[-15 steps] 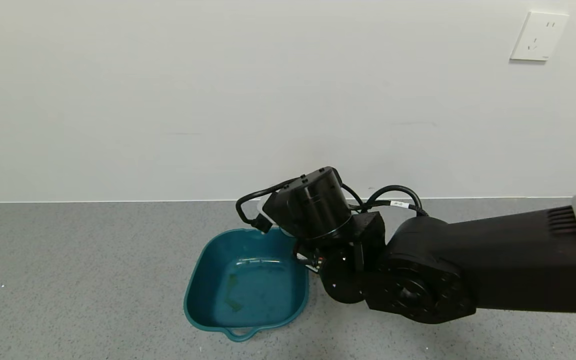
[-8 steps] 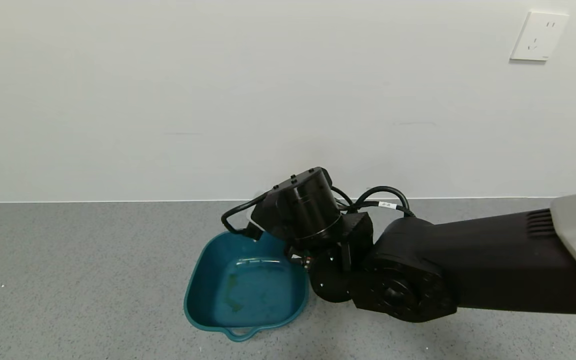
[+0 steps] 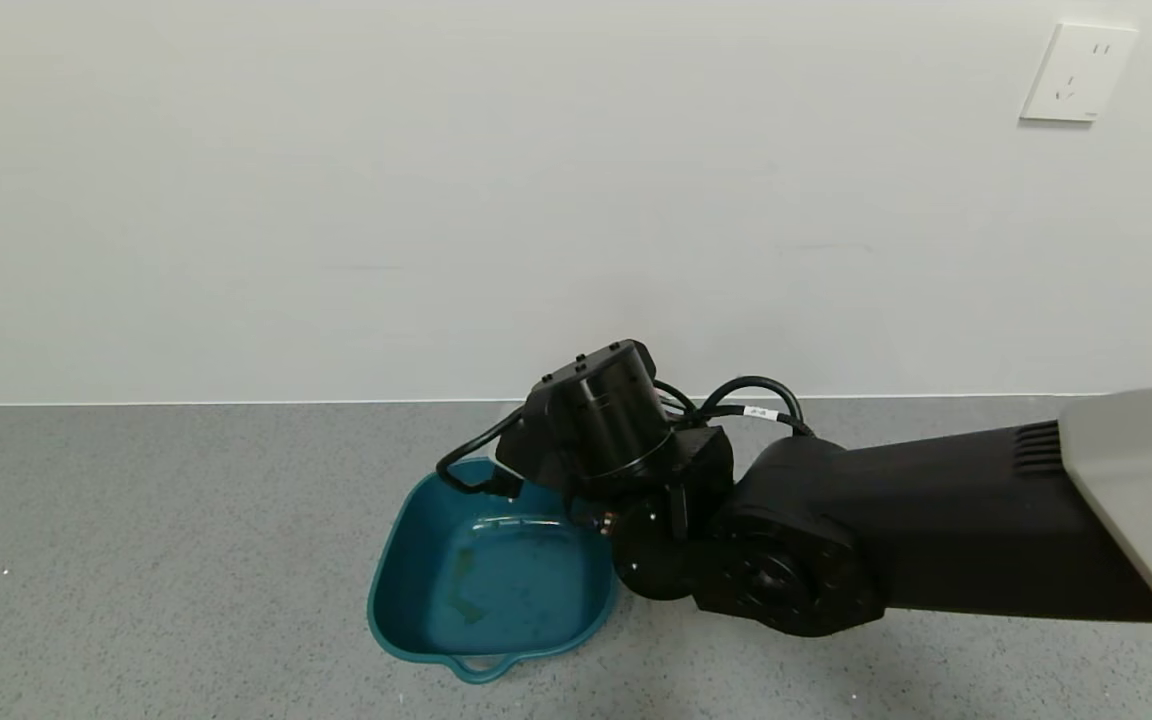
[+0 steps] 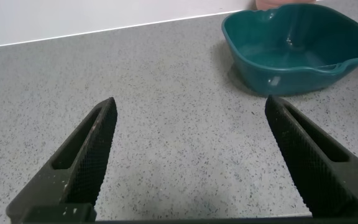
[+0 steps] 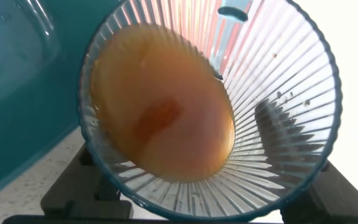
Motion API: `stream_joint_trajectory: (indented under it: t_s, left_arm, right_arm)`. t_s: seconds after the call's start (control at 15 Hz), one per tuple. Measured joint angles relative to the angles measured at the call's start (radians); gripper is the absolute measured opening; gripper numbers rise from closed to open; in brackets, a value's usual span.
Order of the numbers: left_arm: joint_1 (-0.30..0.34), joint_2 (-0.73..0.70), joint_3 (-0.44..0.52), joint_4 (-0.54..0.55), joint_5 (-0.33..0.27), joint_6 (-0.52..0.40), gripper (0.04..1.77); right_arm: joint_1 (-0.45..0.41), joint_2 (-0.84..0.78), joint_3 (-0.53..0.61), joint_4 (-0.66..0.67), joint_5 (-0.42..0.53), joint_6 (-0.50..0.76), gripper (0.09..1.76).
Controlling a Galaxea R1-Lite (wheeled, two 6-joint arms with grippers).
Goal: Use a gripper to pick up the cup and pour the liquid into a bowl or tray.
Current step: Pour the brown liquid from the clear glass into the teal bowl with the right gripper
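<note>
My right gripper [image 5: 204, 190] is shut on the ribbed blue-green cup [image 5: 278, 93], with a finger on either side of it. The cup is tilted toward the dark teal tray [image 5: 17, 93] and holds reddish-brown liquid [image 5: 160, 118] that lies against its lower side, short of the rim. In the head view the right wrist [image 3: 596, 420] hangs over the far right corner of the tray [image 3: 391, 560] and hides the cup. My left gripper [image 4: 190, 106] is open and empty, low over the grey surface, with the tray [image 4: 253, 62] some way beyond it.
The grey speckled surface [image 3: 136, 560] runs back to a white wall with a socket [image 3: 1076, 72]. The tray's loop handle [image 3: 476, 668] points toward me. A sliver of something pink [image 4: 272, 3] shows behind the tray in the left wrist view.
My right arm has moved left, bringing the wrist farther over the tray's far right corner. The tray has not moved.
</note>
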Motion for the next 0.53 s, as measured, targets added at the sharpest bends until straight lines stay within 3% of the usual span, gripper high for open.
stream_joint_trajectory:
  t_s: [0.2, 0.53]
  left_arm:
    - [0.000, 0.000, 0.000, 0.000, 0.000, 0.000, 1.72]
    - [0.000, 0.000, 0.000, 0.000, 0.000, 0.000, 1.72]
  right_arm:
    - [-0.007, 0.012, -0.017, -0.002, -0.056, -0.052, 1.34]
    - [-0.010, 0.024, -0.030, -0.001, -0.061, -0.117, 1.34]
